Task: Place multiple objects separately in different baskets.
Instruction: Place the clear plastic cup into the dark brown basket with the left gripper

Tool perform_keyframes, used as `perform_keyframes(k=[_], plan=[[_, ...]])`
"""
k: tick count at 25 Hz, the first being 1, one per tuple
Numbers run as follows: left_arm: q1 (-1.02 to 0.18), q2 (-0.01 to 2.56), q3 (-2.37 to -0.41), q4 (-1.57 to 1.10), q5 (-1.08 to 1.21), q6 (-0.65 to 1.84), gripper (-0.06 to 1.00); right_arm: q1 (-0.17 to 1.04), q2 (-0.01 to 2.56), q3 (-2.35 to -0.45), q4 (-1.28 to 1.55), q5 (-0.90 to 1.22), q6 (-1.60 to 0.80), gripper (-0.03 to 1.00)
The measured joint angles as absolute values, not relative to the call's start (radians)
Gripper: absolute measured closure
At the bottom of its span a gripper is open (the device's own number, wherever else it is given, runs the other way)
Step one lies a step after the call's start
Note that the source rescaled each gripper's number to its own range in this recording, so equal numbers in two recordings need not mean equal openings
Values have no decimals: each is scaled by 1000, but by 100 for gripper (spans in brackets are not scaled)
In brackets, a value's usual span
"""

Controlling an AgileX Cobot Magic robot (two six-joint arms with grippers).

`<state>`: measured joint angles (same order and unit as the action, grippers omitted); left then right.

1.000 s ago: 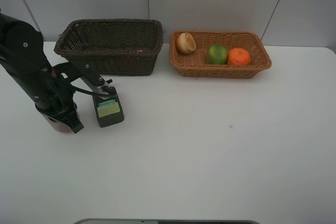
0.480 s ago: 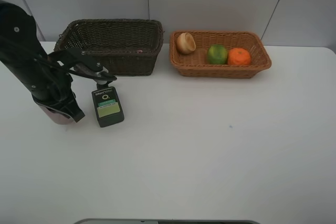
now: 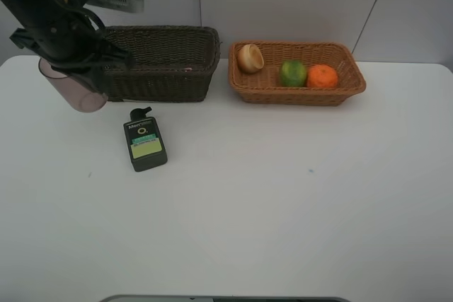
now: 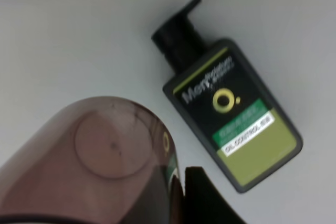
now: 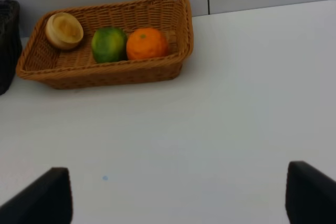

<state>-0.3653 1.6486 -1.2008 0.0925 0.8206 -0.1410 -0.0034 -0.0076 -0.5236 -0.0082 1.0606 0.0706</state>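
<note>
The left gripper (image 3: 79, 70) is clamped on the mauve cup (image 3: 71, 91), holding it raised off the table (image 3: 283, 196) by the left end of the dark basket (image 3: 163, 61); a second ago it sat low beside the green bottle (image 3: 146, 148), which lies unmoved; the right gripper (image 5: 173, 198) stands wide apart, holding nothing.

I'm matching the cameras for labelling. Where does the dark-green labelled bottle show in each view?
Exterior high: the dark-green bottle lies flat on the table, at the left, near the lifted mauve cup.
Left wrist: it lies label up on the table, just beyond the cup.
Right wrist: not in it.
Shared landmark: the mauve cup, seen in the exterior high and left wrist views.
</note>
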Motion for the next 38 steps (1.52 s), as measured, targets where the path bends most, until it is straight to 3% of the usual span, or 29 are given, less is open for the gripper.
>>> perform_keyframes(k=[10,20,38], plan=[[-323,1737,-1403,112,612,-191,94,-3,-8,-524,-8,1061,71,12],[-308,1924,-1422,171,229,-195,94,-3,-8,-524,-8,1061,71,12],[-229,2132,-1425,141,170,-193,94,-3,-8,-524,-8,1061,71,12]])
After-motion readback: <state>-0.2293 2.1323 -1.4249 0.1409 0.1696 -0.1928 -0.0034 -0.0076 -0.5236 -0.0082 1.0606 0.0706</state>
